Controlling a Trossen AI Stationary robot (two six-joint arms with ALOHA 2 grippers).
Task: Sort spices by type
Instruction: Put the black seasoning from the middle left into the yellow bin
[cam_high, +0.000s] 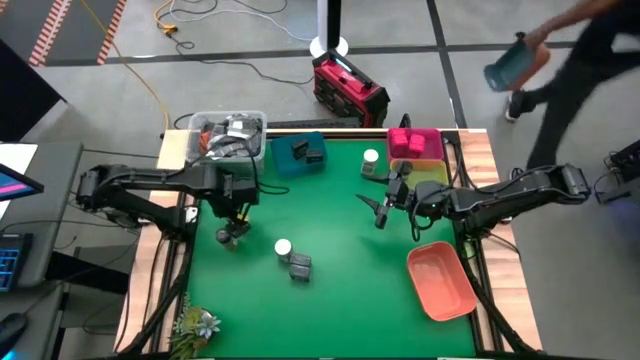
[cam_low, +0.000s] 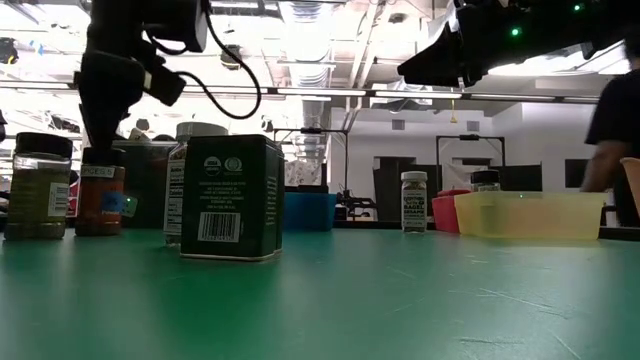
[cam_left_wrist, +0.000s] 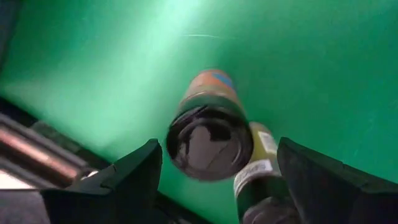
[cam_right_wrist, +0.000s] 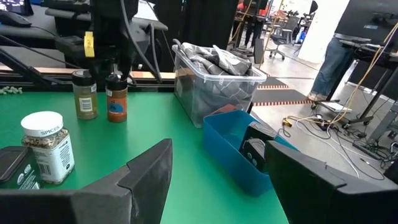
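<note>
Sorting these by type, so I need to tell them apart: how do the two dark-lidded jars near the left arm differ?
The orange jar holds reddish-orange spice; the olive jar holds greenish-brown spice. The orange jar's label has a blue patch; the olive jar's is pale. The left end effector hangs open directly over the orange jar, with the olive jar beside it. Both stand upright, similar in shape, with dark lids.

Green table (cam_high: 340, 225) with jars (cam_high: 283, 247), trays (cam_high: 441, 283)

I see bright overhead lights w/ glare streaks on the mat (cam_left_wrist: 298, 68) in left wrist view; jar (cam_left_wrist: 205, 134) there is blurred, fingers (cam_left_wrist: 118, 183) soft. Low view: arms backlit, near-silhouettes.
</note>
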